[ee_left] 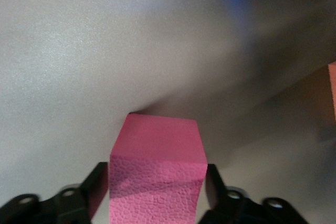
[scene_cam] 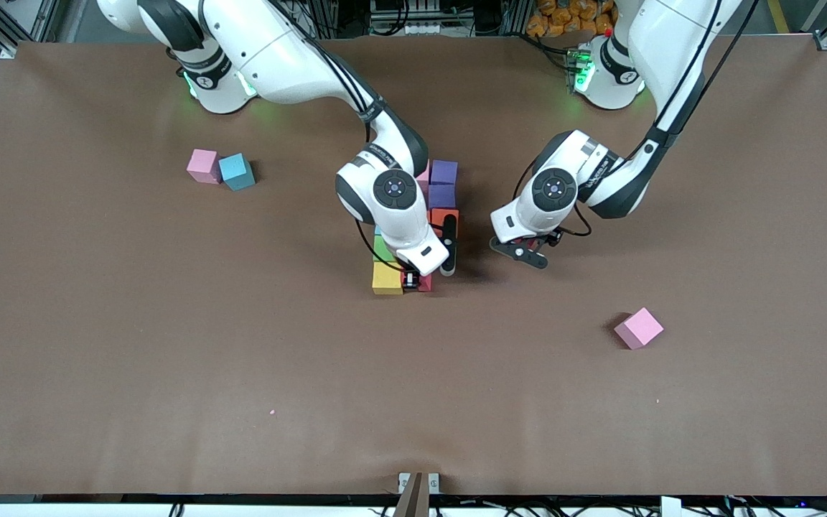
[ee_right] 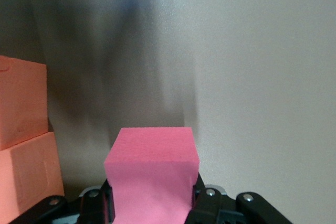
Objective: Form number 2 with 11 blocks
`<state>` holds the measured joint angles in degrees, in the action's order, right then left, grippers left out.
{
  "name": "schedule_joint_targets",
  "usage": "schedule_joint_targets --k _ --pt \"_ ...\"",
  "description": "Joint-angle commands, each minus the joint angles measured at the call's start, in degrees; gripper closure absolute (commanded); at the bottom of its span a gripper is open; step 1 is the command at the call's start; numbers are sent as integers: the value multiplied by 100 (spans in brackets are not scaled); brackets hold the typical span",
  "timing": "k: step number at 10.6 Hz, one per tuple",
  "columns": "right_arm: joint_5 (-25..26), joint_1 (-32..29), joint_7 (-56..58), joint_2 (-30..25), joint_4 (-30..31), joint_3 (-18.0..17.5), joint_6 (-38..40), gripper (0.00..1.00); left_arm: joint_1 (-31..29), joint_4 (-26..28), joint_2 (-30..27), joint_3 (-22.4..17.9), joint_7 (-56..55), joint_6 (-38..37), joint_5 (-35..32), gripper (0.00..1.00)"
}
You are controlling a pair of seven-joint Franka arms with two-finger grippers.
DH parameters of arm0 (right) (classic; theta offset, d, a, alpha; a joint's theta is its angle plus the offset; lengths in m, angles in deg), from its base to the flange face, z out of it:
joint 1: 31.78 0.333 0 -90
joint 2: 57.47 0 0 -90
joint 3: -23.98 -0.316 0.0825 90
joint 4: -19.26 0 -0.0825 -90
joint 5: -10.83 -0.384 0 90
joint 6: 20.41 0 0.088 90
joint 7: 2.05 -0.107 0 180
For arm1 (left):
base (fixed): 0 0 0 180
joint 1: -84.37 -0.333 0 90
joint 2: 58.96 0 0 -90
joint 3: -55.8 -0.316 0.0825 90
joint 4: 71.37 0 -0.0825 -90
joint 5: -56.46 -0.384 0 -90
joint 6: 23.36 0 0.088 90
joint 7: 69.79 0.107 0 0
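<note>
The right arm [scene_cam: 392,208] is covering most of the number 2 [scene_cam: 444,194] in the front view. The frame edge is cutting off a red block [ee_right: 152,182] in the right wrist view.

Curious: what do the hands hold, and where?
By opposite sides: right hand pinches a red cube at the digit; left hand, beside it, is closing on another red cube.

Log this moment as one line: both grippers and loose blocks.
right gripper: shut on red block at digit's near end | left gripper: closing on second red block beside digit | loose: pink blocks, blue block
</note>
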<state>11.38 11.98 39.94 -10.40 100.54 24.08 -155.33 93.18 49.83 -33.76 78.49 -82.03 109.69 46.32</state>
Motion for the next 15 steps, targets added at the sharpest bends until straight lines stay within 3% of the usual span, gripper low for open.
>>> schedule_joint_targets --k 1,2,3,15 --pt "-2 -69 72 137 -138 -54 18 55 -90 17 -68 -28 161 63 -112 66" --pt "-2 -61 72 145 -138 -54 -8 55 -238 17 -77 -19 161 55 -112 76" --pt "-2 -60 72 145 -138 -54 -78 55 -248 9 -85 -19 161 29 -112 79" --pt "-11 -60 11 163 -138 -45 -210 54 -784 -887 -209 -28 73 -666 -24 78"
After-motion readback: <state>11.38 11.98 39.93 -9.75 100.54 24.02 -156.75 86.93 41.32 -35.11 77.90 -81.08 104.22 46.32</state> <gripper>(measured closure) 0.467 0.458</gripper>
